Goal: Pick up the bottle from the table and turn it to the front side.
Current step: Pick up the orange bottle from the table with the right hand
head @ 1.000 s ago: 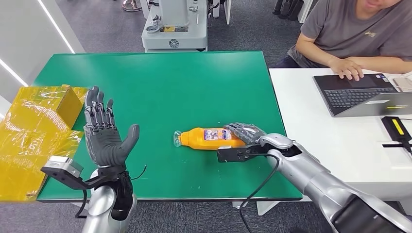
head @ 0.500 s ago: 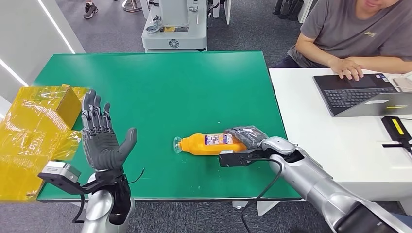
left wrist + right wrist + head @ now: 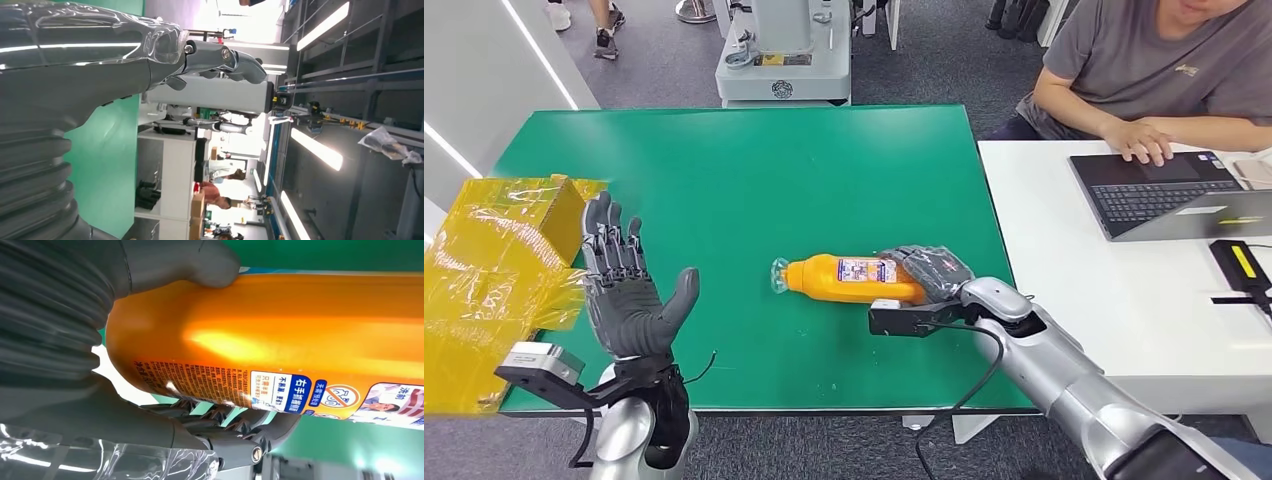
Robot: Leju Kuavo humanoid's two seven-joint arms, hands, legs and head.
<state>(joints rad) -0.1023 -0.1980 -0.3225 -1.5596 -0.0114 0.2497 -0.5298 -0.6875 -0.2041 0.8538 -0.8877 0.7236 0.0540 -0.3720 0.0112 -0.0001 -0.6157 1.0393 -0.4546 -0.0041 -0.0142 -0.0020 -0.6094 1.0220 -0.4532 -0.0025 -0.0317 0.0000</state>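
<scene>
The green table (image 3: 754, 180) carries the work area. A white table (image 3: 1124, 290) stands touching its right side, holding a laptop (image 3: 1169, 195) at which a person (image 3: 1164, 70) sits with one hand on the keyboard. A yellow box wrapped in film (image 3: 499, 255) sits at the left edge of the green table. A grey machine (image 3: 782, 50) stands on the floor beyond the far edge.

The right arm (image 3: 1064, 375) reaches in from the lower right. The right hand (image 3: 929, 275) grips the base end of the orange bottle (image 3: 849, 280). In the right wrist view, the thumb (image 3: 190, 260) presses one side of the bottle body and the dark fingers (image 3: 235, 427) curl under the other side, just below the printed label (image 3: 300, 395).

The bottle lies roughly level, right of the table centre, with its clear cap (image 3: 778, 276) pointing toward the left hand. Whether the bottle rests on the table or is lifted slightly off it cannot be judged from the head view.

The left hand (image 3: 624, 290) is raised near the front left corner, palm facing the bottle, fingers spread and holding nothing. It stands well apart from the bottle and just beside the yellow box.
</scene>
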